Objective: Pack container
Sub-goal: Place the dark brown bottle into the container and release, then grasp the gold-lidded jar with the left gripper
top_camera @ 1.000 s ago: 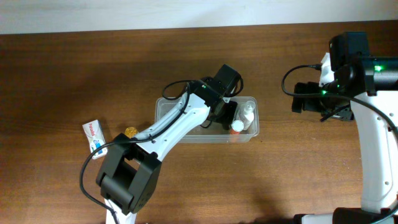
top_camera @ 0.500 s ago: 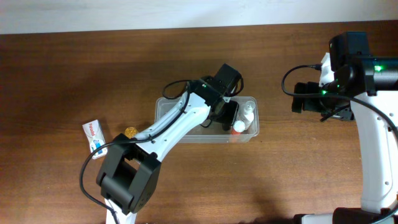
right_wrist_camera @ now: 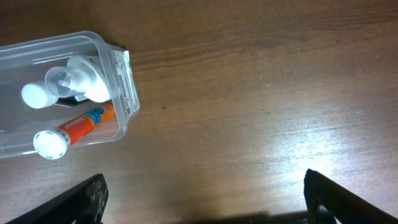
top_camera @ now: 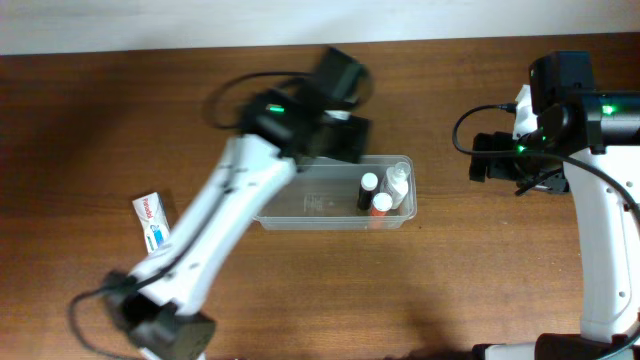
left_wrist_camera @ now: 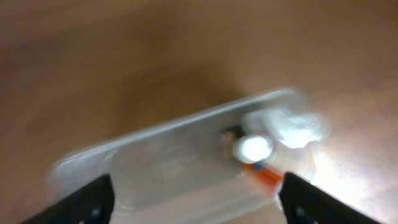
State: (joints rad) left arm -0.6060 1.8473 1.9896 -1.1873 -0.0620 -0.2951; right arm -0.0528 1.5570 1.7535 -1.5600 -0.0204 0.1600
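Note:
The container [top_camera: 300,205] is a clear long tub in the middle of the table. At its right end lie a white-capped black bottle [top_camera: 368,190], a clear bottle with a white cap [top_camera: 398,180] and an orange tube [top_camera: 380,206]. My left gripper [top_camera: 348,138], blurred by motion, hangs over the tub's back rim. In the left wrist view the left gripper [left_wrist_camera: 196,205] is open and empty above the container [left_wrist_camera: 161,158]. My right gripper [top_camera: 490,160] stays right of the tub; the right gripper [right_wrist_camera: 205,205] is open over bare wood, with the container [right_wrist_camera: 121,68] at upper left.
A white and blue toothpaste box [top_camera: 150,222] lies on the table at the left, beside the left arm. The right arm's base stands along the table's right edge. Brown wood shows around the tub on all sides.
The left gripper opened, left the white-capped black bottle in the tub's right end, and rose back and to the left. The right arm has not moved.

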